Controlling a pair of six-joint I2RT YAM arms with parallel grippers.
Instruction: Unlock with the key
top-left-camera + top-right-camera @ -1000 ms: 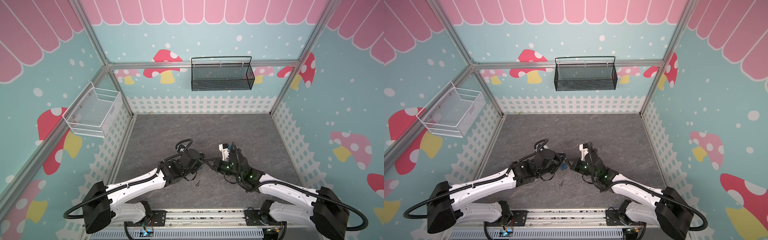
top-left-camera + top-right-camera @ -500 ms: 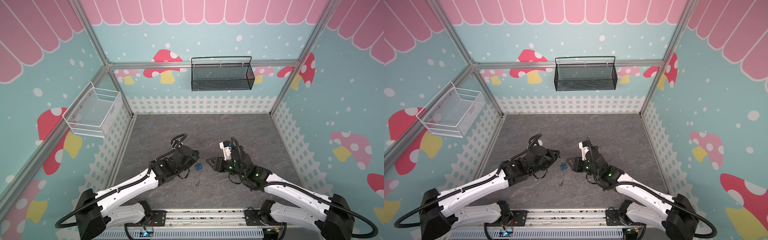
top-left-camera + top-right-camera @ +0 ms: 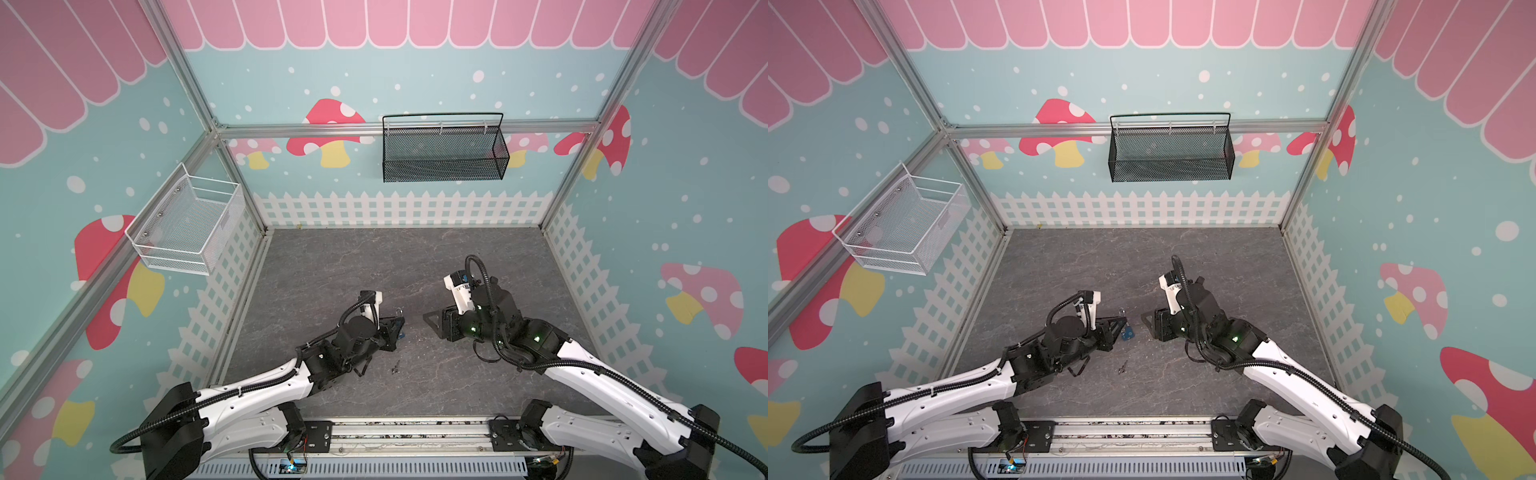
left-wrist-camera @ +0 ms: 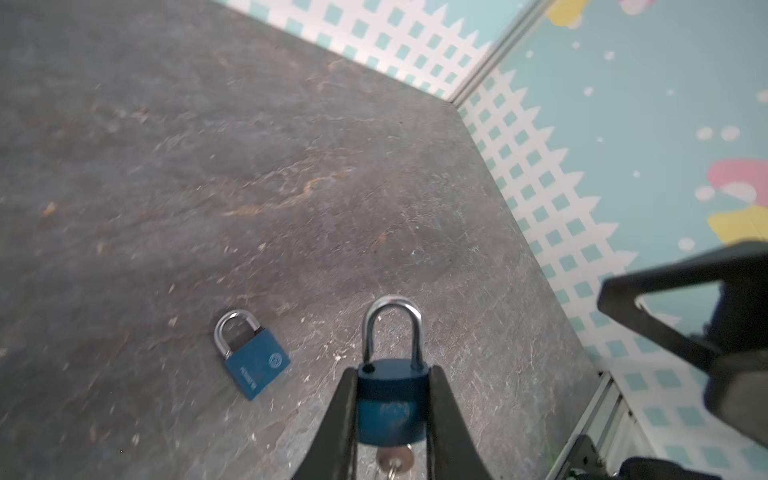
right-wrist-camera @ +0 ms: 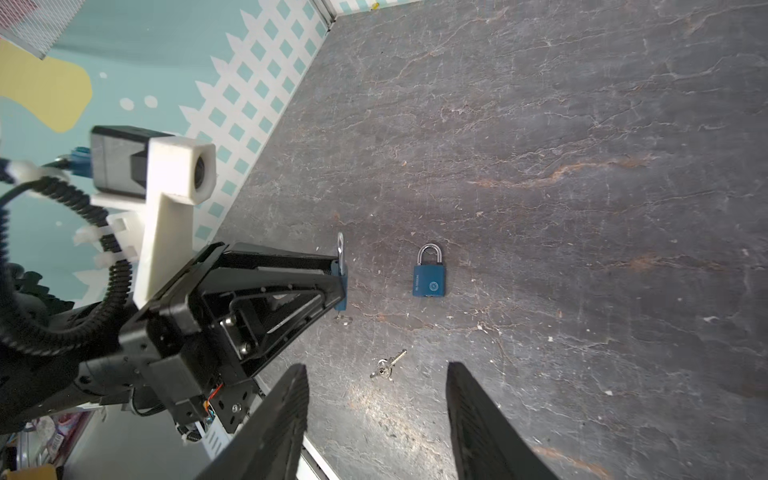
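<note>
At the lower edge of the left wrist view a key (image 4: 395,459) sits under the lock (image 4: 390,399), half cut off by the frame. The left gripper (image 4: 391,374) is clamped on this lock; if its shackle (image 4: 392,303) is released, I cannot tell. Left of it a second lock (image 4: 253,363) lies on the floor (image 4: 291,166). In the right wrist view the right gripper (image 5: 376,366) stands open, loose keys (image 5: 388,365) just beyond its tips.

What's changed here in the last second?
The right gripper opened, let go of the key in the held padlock and drew back to the right. The left gripper still clamps that padlock; the second padlock and loose keys lie unmoved.
</note>
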